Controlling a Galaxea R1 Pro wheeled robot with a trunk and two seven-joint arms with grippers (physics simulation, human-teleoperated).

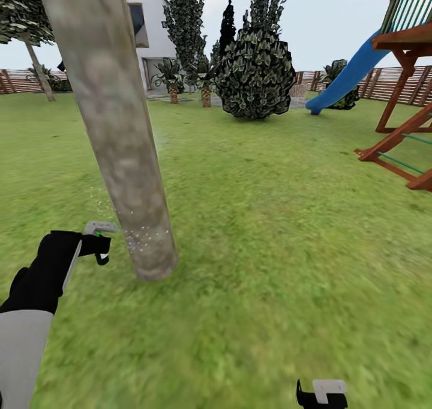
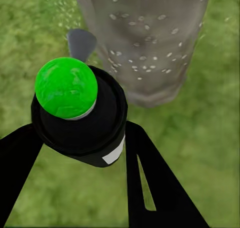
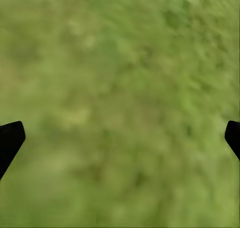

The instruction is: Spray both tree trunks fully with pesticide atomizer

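- Pesticide atomizer (image 2: 80, 120) clamped between left gripper (image 2: 82, 153) fingers, green tip here, aimed at tree trunk (image 1: 120, 133) base just beside it.
- Right gripper (image 3: 120, 138) spread wide, empty, over lawn (image 1: 288, 229).
- Risk: specks only low down; upper trunk likely stays uncovered unless aim rises.
- Left wrist view shows specks clearly; head view barely.

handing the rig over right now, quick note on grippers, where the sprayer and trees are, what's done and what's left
Left gripper: shut on the small black pesticide atomizer, here showing a green tip, aimed at the near thick grey-brown mottled tree trunk.
Right gripper: open, nothing between its fingers, over the green lawn.
Done: white specks dot the near trunk's base.
Left: the trunk higher up looks unspecked; the second tree, far left by the brown slat fence, shows no specks from here.
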